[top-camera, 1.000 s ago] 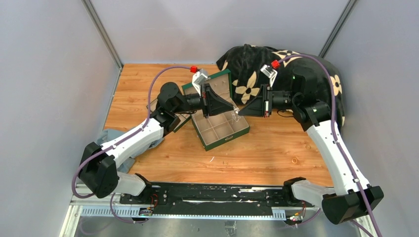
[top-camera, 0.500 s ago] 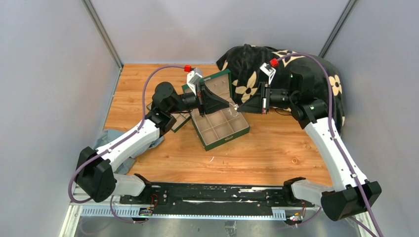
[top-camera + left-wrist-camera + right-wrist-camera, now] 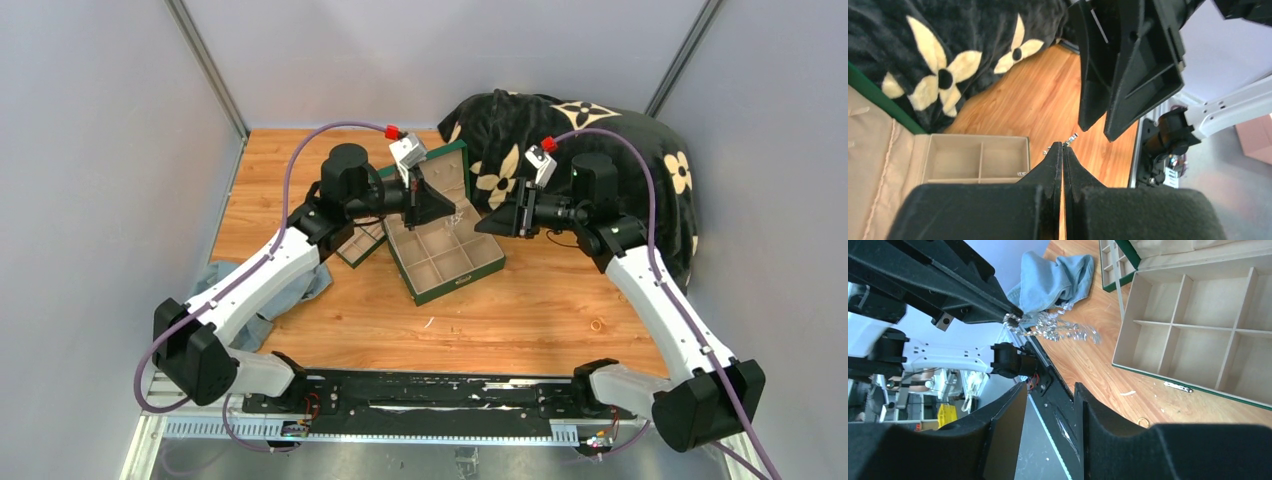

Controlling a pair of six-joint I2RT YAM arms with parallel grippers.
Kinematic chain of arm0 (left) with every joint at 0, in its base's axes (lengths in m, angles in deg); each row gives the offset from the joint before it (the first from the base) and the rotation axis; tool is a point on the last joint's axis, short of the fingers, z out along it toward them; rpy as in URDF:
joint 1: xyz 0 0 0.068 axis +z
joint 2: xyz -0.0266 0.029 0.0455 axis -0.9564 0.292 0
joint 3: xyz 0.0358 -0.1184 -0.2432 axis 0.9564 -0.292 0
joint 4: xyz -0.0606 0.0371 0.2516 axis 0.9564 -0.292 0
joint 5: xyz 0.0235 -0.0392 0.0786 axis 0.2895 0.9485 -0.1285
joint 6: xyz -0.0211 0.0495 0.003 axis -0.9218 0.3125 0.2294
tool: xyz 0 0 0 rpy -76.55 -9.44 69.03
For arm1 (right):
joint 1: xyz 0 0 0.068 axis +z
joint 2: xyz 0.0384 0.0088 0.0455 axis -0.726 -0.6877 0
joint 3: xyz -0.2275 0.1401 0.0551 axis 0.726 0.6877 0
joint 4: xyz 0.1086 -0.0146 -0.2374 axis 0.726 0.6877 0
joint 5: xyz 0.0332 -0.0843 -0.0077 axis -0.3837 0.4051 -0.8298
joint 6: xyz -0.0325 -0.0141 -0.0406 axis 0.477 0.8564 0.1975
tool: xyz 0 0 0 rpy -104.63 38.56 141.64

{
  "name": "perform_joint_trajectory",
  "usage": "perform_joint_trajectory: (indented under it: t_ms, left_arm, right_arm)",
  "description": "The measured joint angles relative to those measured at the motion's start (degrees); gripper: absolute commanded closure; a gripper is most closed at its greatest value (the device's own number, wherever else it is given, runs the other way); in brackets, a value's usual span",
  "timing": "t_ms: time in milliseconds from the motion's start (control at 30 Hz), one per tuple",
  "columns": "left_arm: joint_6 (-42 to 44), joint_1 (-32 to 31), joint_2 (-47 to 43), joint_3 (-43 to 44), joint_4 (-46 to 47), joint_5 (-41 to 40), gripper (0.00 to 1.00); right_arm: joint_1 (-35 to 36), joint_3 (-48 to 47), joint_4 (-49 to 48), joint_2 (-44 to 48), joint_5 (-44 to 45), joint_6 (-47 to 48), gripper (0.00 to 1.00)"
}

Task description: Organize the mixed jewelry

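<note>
Right wrist: silvery cluster (image 3: 1058, 330) clamped in closed left gripper (image 3: 1010, 316), dangling above box (image 3: 1120, 340), likely for compartment drop; right gripper (image 3: 1050, 390) close right, fingers apart, empty; gold ring (image 3: 1143, 422) on table (image 3: 1088, 355), near right.

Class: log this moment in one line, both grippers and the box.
left gripper: shut on silvery cluster | right gripper: open | green box: open, seen compartments empty | gold ring: on table

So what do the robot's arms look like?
Both the left arm and right arm have white shells with chunky black joints. A purple cable loops along each, ending in a small red plug. The fingers are black, flat and wedge-shaped, tapering to points.
</note>
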Motion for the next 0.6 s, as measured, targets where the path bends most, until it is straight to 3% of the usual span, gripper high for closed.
perform_joint_trajectory:
  t_ms: [167, 400, 600]
  left_arm:
    - [5.4, 0.0, 1.3, 2.2, -7.9, -0.6, 1.0]
    - [10.6, 0.0, 1.9, 2.7, -13.9, -0.8, 1.0]
    - [12.4, 0.0, 2.6, 4.3, -15.8, -3.0, 1.0]
  right_arm:
    - [2.5, 0.7, 0.3, 0.7, 2.9, 3.6, 0.62]
    - [9.5, 2.3, -1.1, 4.5, 12.9, 12.7, 0.62]
    - [10.1, 4.5, -3.7, 6.0, 20.9, 16.5, 0.6]
